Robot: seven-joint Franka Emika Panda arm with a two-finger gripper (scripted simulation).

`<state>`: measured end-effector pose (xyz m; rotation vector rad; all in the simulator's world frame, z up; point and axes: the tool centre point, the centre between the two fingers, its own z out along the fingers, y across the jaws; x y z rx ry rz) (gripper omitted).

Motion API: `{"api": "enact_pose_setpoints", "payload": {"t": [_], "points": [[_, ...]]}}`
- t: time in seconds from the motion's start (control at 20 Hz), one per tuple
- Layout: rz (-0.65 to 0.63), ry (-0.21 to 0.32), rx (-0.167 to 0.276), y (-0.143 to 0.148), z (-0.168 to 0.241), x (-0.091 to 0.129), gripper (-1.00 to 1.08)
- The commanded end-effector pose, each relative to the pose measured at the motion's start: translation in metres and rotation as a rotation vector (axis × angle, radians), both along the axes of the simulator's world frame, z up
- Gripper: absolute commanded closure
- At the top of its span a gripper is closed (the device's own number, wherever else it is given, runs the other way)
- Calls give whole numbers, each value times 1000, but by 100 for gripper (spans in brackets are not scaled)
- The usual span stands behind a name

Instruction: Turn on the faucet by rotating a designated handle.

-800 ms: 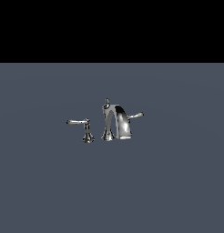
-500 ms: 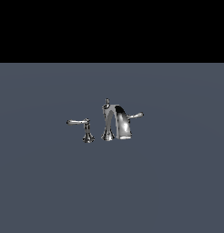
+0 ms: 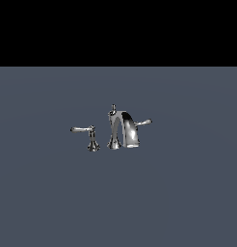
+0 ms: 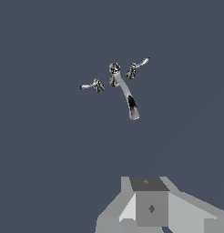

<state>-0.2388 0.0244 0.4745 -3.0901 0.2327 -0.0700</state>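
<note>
The faucet (image 3: 123, 129) is a small chrome set standing on a flat grey-blue floor, with an arched spout and a little knob on top. The handle (image 3: 83, 129) is the slim lever on its own flared pedestal, on the exterior view's left of the spout. From the wrist view, the faucet (image 4: 125, 93) and the handle (image 4: 92, 85) lie far ahead of my gripper (image 4: 149, 184). Only grey blocks of the gripper show at the picture's edge. Its fingers are not distinct, and nothing is held. No arm appears in the exterior view.
A second chrome lever (image 3: 143, 122) pokes out past the spout on the exterior view's right, and its other sighting is the second lever (image 4: 139, 66) in the wrist view. The grey-blue floor (image 3: 188, 193) runs flat all around, under a black backdrop.
</note>
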Motion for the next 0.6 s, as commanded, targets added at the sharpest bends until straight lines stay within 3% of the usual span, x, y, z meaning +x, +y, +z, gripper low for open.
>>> {"api": "enact_pose_setpoints", "payload": {"t": [0.0, 0.55], "points": [[-38, 2, 0, 8, -12, 4, 108], [-264, 15, 1, 51, -82, 36, 108]]}}
